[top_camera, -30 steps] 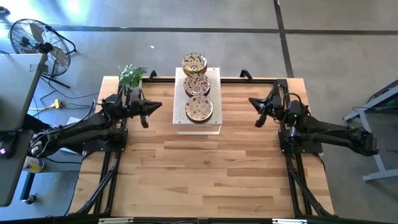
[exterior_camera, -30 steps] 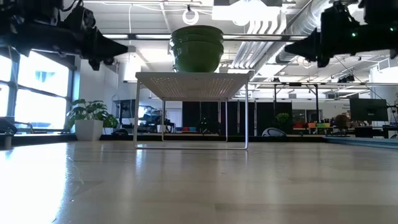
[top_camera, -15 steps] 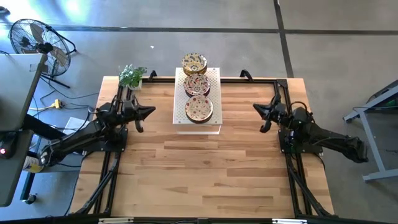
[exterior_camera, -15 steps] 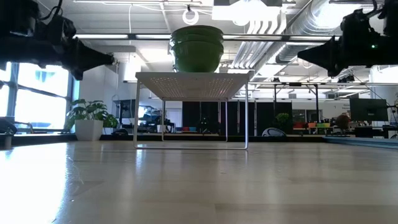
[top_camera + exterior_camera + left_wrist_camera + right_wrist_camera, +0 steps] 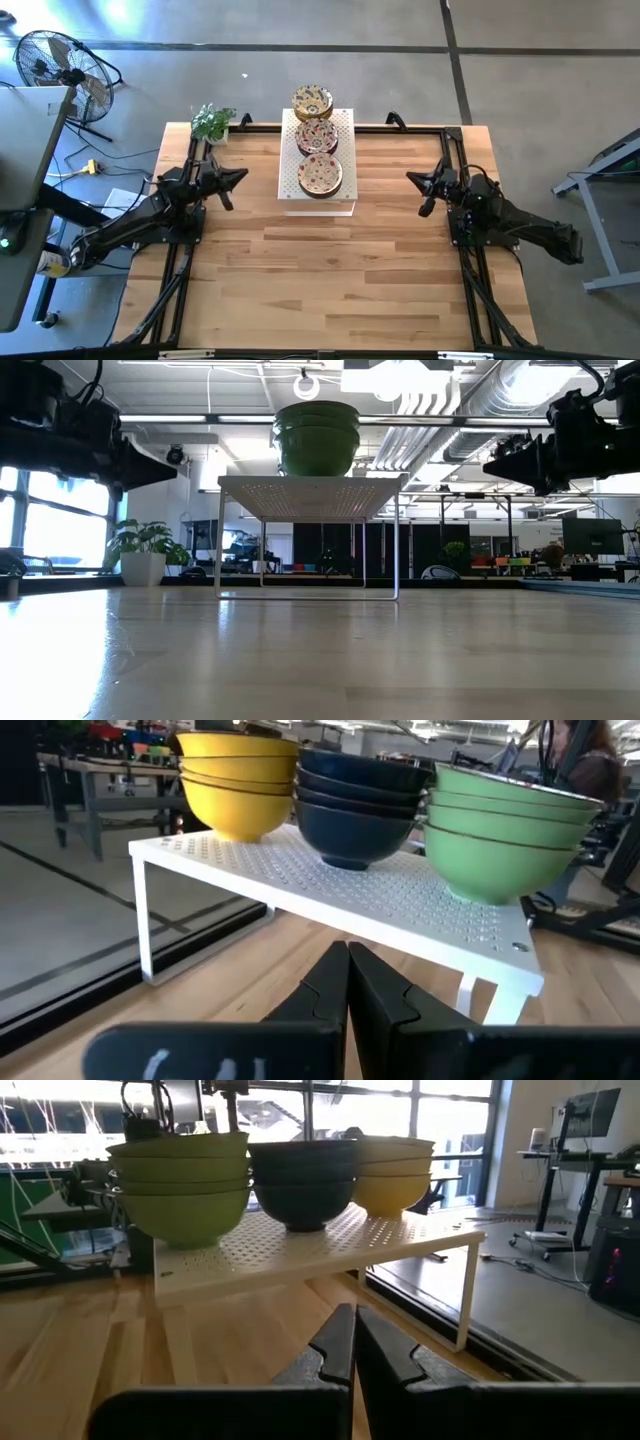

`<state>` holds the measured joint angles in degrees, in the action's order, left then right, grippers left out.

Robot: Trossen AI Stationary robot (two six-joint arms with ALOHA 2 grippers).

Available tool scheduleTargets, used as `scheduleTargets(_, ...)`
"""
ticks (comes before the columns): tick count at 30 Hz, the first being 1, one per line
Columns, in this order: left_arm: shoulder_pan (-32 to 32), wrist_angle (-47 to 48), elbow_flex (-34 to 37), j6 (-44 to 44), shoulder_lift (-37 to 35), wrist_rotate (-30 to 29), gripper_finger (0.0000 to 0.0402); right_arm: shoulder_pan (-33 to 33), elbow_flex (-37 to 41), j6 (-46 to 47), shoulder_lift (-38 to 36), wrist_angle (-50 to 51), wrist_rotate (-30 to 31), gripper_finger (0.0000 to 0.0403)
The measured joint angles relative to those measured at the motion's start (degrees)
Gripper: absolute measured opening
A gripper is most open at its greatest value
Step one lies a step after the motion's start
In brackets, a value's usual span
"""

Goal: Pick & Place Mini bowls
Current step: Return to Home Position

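Three stacks of mini bowls stand in a row on a white perforated rack [image 5: 345,200] at the far middle of the table. Their insides are cream with floral speckles. The far stack [image 5: 312,101] is yellow outside [image 5: 240,790], the middle stack [image 5: 317,137] dark blue [image 5: 360,805], and the near stack [image 5: 320,176] green [image 5: 317,440]. The rack stands on its thin legs on the wood. My left gripper [image 5: 240,176] is shut and level, left of the rack and clear of it. My right gripper [image 5: 412,180] is shut and level, right of the rack. Neither holds anything.
A potted plant [image 5: 212,122] sits at the table's far left corner. Black frame rails [image 5: 180,270] run along the left and right sides under the arms. Bare wood [image 5: 320,280] fills the near half of the table. A fan [image 5: 60,65] stands on the floor beyond the left edge.
Both arms have folded back and sunk. My left gripper has drawn away from the rack toward the table's left edge and down, and my right gripper toward the right edge and down. Both have stayed shut. The bowls and rack have kept still.
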<state>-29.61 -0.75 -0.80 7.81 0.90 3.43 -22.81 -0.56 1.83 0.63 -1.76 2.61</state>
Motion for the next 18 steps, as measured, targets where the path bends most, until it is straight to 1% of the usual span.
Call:
scheduleTargets(4, 0.02, 0.08, 0.02, 0.13, 0.07, -1.23, 0.0001, 0.0, 0.0, -0.3, -0.01, 0.12, 0.01, 0.0)
scheduleTargets(18, 0.0, 0.08, 0.11, 0.15, 0.07, -1.2, 0.0001, 0.0, 0.02, -0.4, 0.08, 0.29, -0.06, 0.0)
